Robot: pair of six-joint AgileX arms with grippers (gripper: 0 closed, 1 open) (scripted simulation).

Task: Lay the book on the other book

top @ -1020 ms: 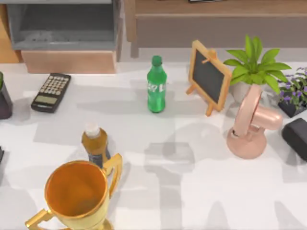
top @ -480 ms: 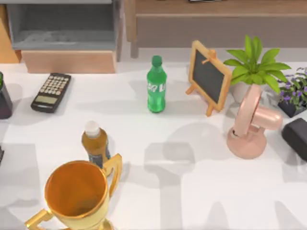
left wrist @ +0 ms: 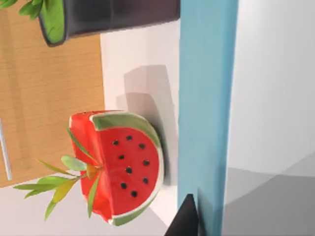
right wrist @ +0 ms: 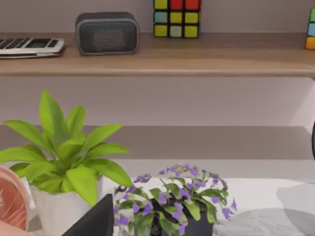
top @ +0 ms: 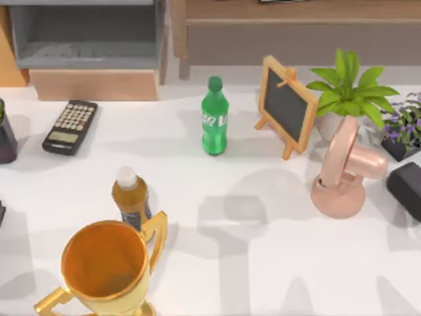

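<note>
Approach step, I judge: my left wrist view has a blue book (left wrist: 206,108) beside the watermelon planter (left wrist: 120,167). Jaw state I can't tell. Next: close in and grip.

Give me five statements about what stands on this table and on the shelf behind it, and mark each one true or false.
1. The green bottle stands upright. True.
2. The calculator lies at the table's right side. False: it lies at the left side.
3. The chalkboard stands between the green bottle and the leafy plant. True.
4. The gold trophy lies tipped on its side. False: it stands upright, its cup open upward.
5. A speaker sits on the shelf beside a colour cube. True.
</note>
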